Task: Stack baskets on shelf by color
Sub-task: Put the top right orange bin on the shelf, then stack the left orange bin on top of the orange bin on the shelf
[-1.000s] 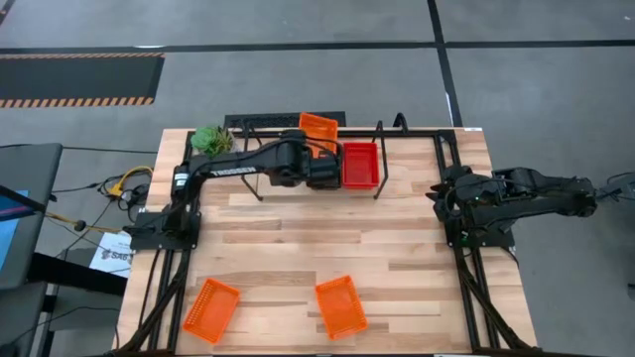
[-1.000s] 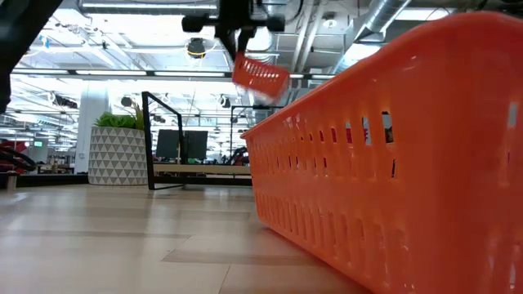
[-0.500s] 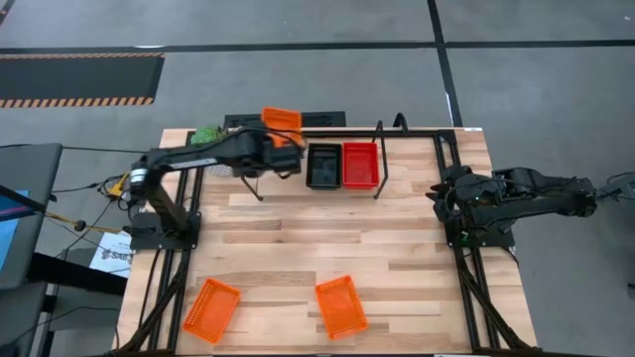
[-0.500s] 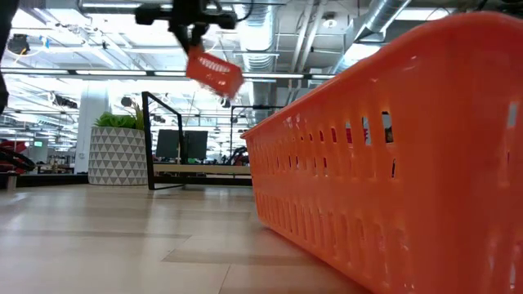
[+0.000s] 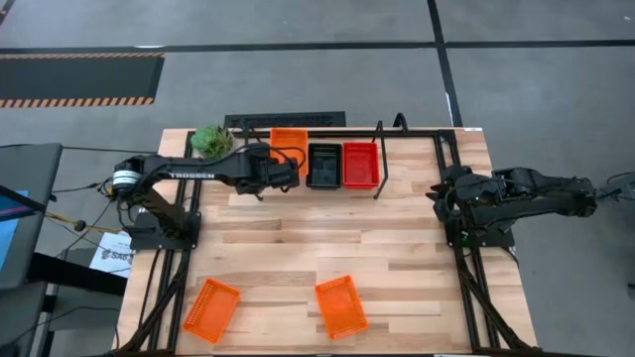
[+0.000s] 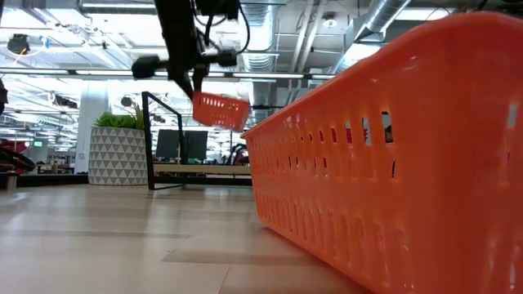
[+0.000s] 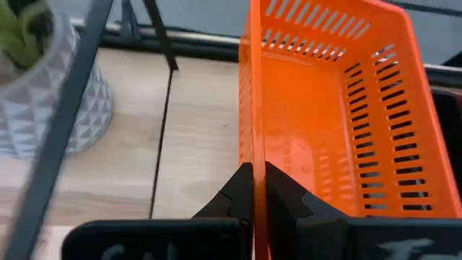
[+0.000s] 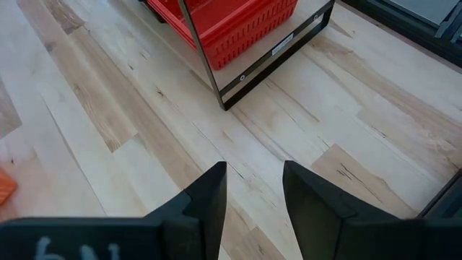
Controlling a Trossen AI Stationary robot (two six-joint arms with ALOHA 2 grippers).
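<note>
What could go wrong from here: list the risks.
The left gripper pinches only the thin rim of the orange basket, which may tilt or slip over the shelf. It could also catch the neighbouring black basket or brush the plant pot while descending.

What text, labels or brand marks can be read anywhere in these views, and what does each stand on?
"TROSSEN": white letters on the left arm's forearm, high view.
White letters on the left gripper's body, its fingers shut on the orange basket: cropped, unreadable.
White letters on the right gripper's body: cropped, unreadable.
White sticker on the shelf's frame: too small.
Printed sheet beside the table: only "SA" shows.
</note>
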